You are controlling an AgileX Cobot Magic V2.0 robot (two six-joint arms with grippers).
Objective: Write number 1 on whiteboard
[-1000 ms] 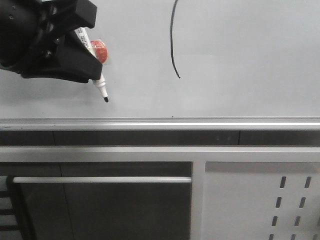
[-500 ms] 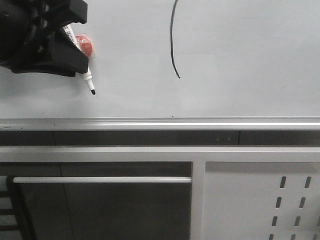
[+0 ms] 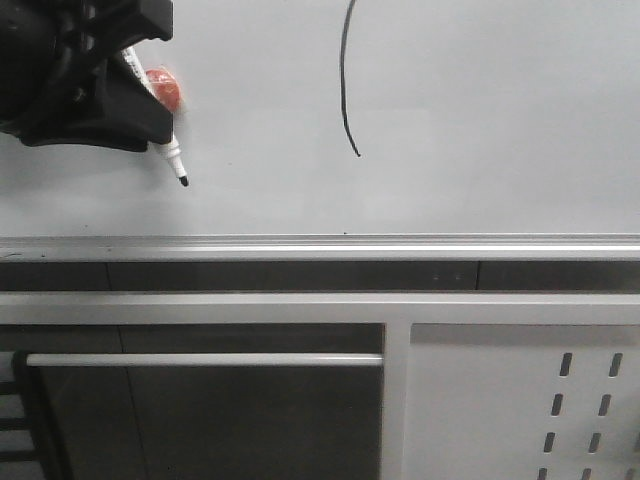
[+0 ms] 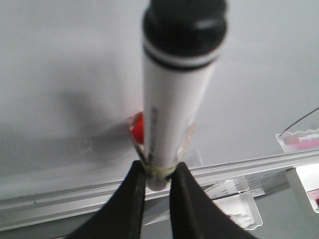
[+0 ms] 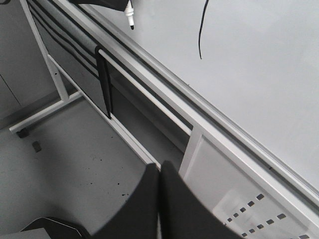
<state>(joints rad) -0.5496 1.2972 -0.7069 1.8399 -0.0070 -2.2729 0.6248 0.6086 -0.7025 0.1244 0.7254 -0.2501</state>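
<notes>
Fingers (image 4: 157, 175) of the left arm pinch a marker pen (image 3: 160, 115) together with a red ball-like thing in clear wrap; right fingers (image 5: 158, 172) closed, empty.

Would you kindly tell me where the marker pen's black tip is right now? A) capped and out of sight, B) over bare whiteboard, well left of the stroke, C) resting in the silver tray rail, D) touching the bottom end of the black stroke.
B: in the front view the marker pen, clamped in the left gripper, points its bare tip at blank whiteboard, far left of the number 1.
</notes>
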